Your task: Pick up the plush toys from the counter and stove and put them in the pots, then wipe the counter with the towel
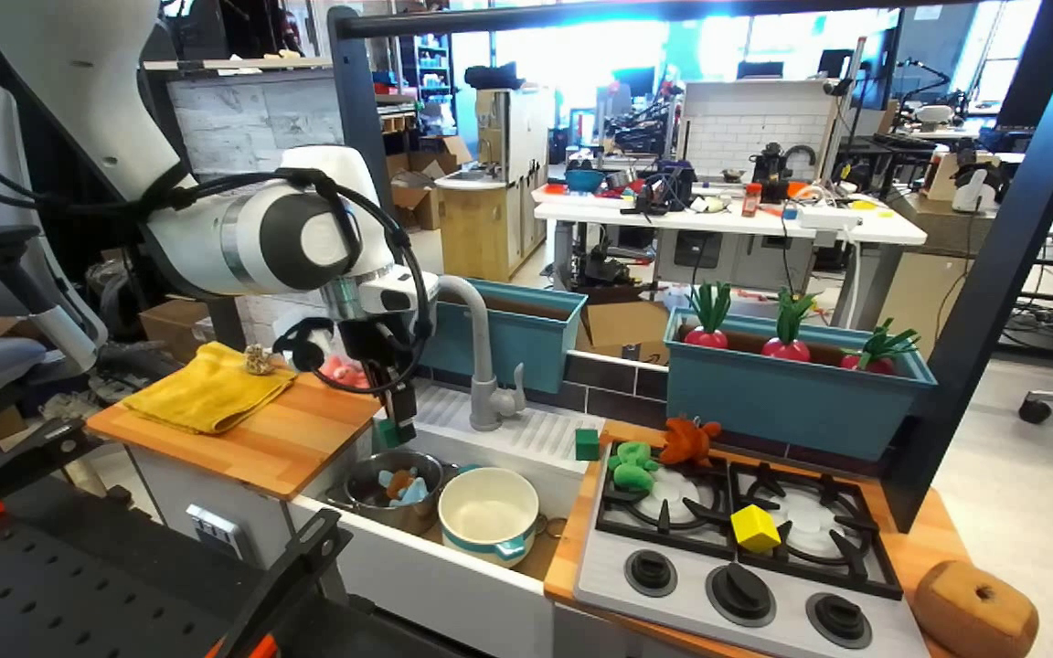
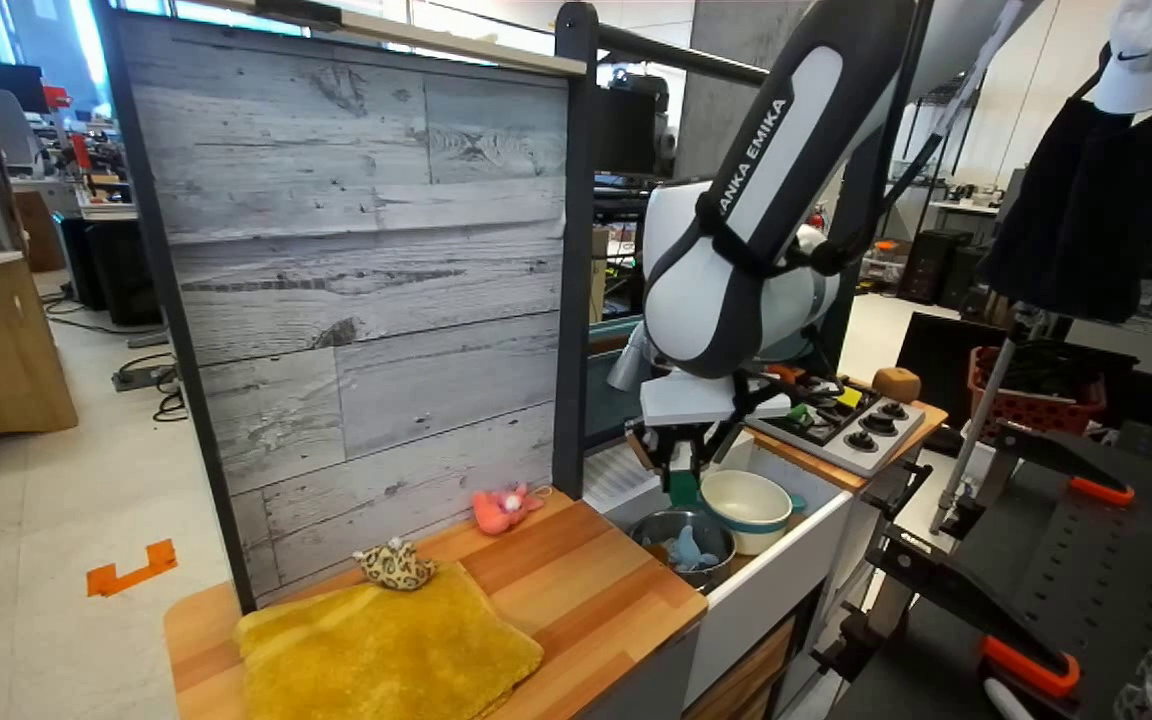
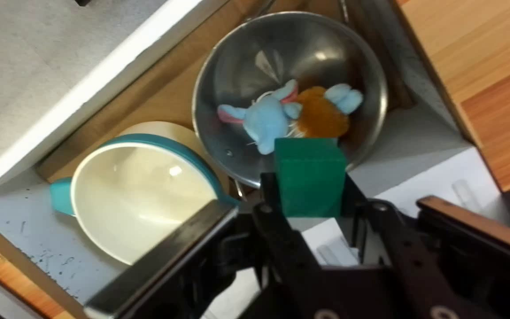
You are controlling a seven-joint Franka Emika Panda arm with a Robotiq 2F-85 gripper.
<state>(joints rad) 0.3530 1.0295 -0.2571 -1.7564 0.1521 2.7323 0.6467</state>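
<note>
My gripper (image 3: pixel 310 186) is shut on a green block (image 3: pixel 311 177), held over the near rim of the steel pot (image 3: pixel 237 53). A blue plush toy (image 3: pixel 266 117) with a brown body lies inside that pot. Beside it the cream pot (image 3: pixel 140 195) looks bare inside. On the stove (image 1: pixel 609 580) sit a green plush toy (image 1: pixel 633 468) and an orange one (image 1: pixel 689 442). A pink plush toy (image 2: pixel 502 510) rests on the counter (image 2: pixel 586 575). The yellow towel (image 2: pixel 386 655) lies folded there, with a leopard-spotted plush toy (image 2: pixel 398 567) at its back edge.
Behind the sink rises a grey faucet (image 1: pixel 483 366). Another green block (image 1: pixel 587 445) sits by the stove's corner, and a yellow block (image 1: pixel 755 528) on its grate. Teal planter boxes (image 1: pixel 782 402) line the back. A brown loaf-like object (image 1: pixel 974 612) stands beside the stove.
</note>
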